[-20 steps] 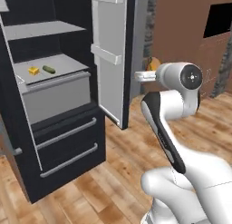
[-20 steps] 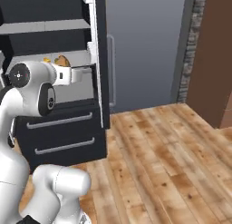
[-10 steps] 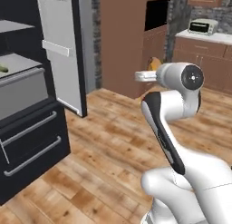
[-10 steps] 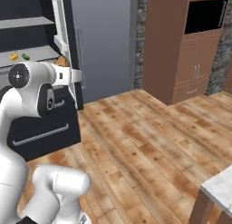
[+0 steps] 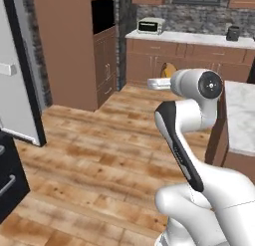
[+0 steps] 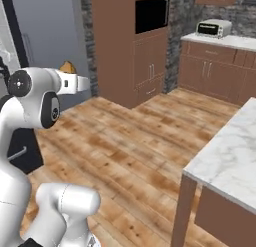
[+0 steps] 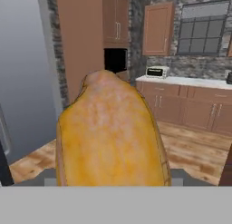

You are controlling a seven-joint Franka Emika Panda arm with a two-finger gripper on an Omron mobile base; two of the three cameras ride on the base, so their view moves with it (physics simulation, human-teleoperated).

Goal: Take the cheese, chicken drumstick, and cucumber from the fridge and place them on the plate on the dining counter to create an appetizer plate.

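The gripper (image 7: 111, 180) was clamped on the chicken drumstick (image 7: 108, 132), which you saw close up in the hand view. Both base views showed the dining counter (image 6: 231, 156) ahead, well apart from the drumstick.

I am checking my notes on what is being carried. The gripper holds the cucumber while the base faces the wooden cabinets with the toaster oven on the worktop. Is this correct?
Not quite. The gripper holds the chicken drumstick, golden-brown, not a green cucumber; the hand view shows it. The wooden cabinets and the toaster oven on the worktop are as you say.
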